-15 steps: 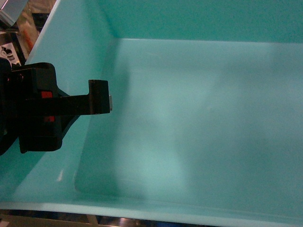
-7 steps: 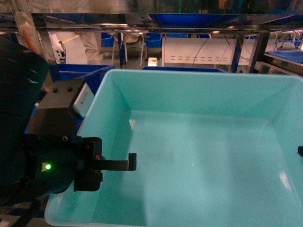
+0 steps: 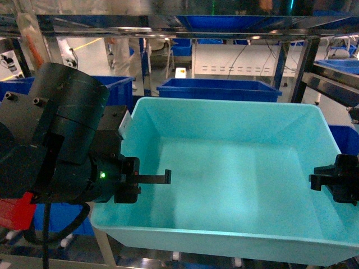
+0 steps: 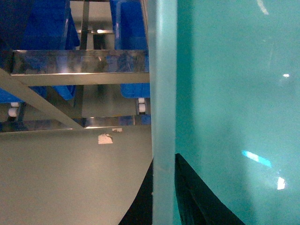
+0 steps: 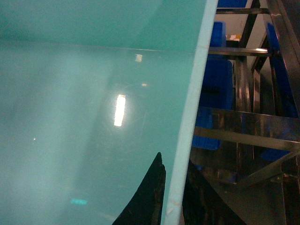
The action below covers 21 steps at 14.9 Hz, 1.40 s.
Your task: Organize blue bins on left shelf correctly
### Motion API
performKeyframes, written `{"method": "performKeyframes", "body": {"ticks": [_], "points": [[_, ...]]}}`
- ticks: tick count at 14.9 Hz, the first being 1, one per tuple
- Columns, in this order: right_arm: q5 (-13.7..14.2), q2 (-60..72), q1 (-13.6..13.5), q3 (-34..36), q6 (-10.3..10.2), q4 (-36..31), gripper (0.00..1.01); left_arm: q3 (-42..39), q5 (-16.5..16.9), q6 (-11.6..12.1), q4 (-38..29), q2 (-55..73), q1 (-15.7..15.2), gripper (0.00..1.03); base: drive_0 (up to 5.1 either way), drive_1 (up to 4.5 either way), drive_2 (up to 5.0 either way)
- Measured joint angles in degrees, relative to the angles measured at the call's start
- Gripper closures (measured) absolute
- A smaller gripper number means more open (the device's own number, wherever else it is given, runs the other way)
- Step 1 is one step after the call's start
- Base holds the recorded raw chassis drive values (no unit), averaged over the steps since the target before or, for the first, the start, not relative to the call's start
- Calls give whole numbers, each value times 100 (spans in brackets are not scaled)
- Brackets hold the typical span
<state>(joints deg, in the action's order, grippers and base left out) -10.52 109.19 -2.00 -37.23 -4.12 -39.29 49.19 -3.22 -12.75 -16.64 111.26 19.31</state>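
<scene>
Head view: light turquoise bin fills the lower middle of the frame, open top toward the camera, empty inside, held level between the two arms. Left gripper sits on the bin's left wall; one black finger reaches over the rim into the tub, the bulky black wrist housing outside the wall, a small green light lit on it. Right gripper is at the right wall, only partly in frame at the edge.

Left wrist view: the bin's pale rim runs straight up the frame, a dark finger on each side of it at the bottom, one inside the tub and one outside. Jaws clamp the wall.

Right wrist view: same arrangement, the rim running on a slant with dark fingers either side of it. Jaws clamp the right wall.

Behind the turquoise bin, dark blue bins stand on the left shelf, whose shiny steel rails cross the top of the head view. More blue tubs at the far left and right. White rollers show under a steel rail in the left wrist view, with grey floor below.
</scene>
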Motion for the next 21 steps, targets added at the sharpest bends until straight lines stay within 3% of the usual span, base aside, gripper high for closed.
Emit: {"method": "performKeyframes", "body": {"ticks": [8, 15, 21], "points": [[26, -7, -31, 2, 4, 2, 93, -2, -2, 33, 13, 0, -7, 97, 2, 87, -83], [33, -4, -31, -31, 9, -13, 93, 28, 0, 37, 4, 2, -9, 97, -6, 420, -432], [17, 168, -31, -199, 66, 214, 93, 190, 4, 39, 225, 129, -2, 97, 0, 0, 0]]}}
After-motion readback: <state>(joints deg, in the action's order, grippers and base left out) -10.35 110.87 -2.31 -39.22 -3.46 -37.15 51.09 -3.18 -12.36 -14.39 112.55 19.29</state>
